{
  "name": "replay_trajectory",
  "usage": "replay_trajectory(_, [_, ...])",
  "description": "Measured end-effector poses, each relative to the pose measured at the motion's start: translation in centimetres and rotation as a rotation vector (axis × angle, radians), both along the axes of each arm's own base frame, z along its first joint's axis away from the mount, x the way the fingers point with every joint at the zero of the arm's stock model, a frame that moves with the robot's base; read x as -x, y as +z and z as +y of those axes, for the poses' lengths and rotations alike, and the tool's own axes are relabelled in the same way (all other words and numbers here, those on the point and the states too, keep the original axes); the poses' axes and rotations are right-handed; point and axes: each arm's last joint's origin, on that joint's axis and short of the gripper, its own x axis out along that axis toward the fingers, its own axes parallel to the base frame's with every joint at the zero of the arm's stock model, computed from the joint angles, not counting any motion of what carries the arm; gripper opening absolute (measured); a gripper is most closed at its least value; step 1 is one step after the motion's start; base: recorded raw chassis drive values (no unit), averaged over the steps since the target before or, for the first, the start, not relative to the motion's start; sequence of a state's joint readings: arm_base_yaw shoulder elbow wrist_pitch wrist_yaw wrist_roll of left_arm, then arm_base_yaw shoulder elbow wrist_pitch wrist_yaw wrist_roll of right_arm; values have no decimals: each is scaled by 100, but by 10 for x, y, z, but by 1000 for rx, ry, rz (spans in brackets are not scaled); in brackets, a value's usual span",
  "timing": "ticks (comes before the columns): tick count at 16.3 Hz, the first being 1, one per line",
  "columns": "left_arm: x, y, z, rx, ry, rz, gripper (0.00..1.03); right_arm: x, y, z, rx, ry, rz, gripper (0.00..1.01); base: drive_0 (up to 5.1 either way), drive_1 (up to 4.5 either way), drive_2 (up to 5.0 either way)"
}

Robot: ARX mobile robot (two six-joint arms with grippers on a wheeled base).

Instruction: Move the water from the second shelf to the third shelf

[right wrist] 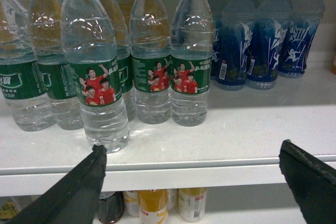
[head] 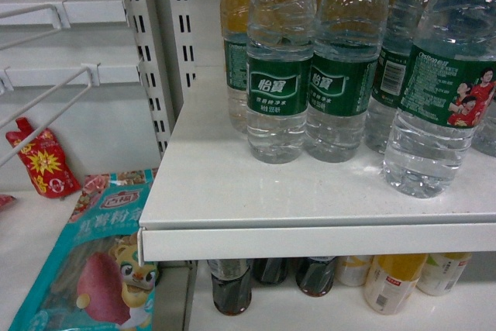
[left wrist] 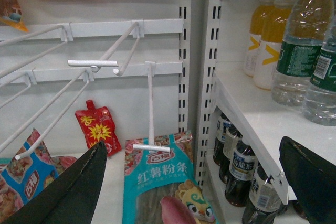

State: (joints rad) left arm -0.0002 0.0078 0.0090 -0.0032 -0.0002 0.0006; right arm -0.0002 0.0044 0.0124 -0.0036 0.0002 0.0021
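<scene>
A: How many water bottles on that white shelf (right wrist: pixel 220 135)?

B: In the right wrist view I count five with green labels clearly in front: two at the far left, one standing forward, and two more just right of it. Yellowish-drink bottles (right wrist: pixel 152 19) show behind them, too hidden to count. Further right stand four blue-labelled bottles (right wrist: pixel 262 45).

A: Which is the task's one?

B: The water bottle (right wrist: pixel 96 72) standing nearest the shelf edge, apart from the row (its label shows red-shirted figures). In the head view it's the one at the right (head: pixel 442 83), forward of the others.

A: And the right gripper (right wrist: pixel 194 182)?

B: Its two dark fingers (right wrist: pixel 79 192) are spread wide, holding nothing. They sit low, in front of the shelf lip; the bottle is just above and behind the left finger, not between the two.

A: The left gripper (left wrist: pixel 199 182)?

B: Also spread wide and empty, off to the side facing wire hooks (left wrist: pixel 94 66) and snack packets; one teal packet (left wrist: pixel 163 182) lies below. Three dark cola bottles (head: pixel 271 277) show on the shelf beneath in the head view.
</scene>
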Motion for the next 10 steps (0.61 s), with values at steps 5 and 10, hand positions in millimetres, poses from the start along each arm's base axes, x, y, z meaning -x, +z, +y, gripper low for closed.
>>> replay_trajectory(5, [0,0,0,0,0,0,98,0,0,0,0,0,0,98,0,0,0])
replay_trajectory(10, [0,0,0,0,0,-3,98,0,0,0,0,0,-5,98,0,0,0])
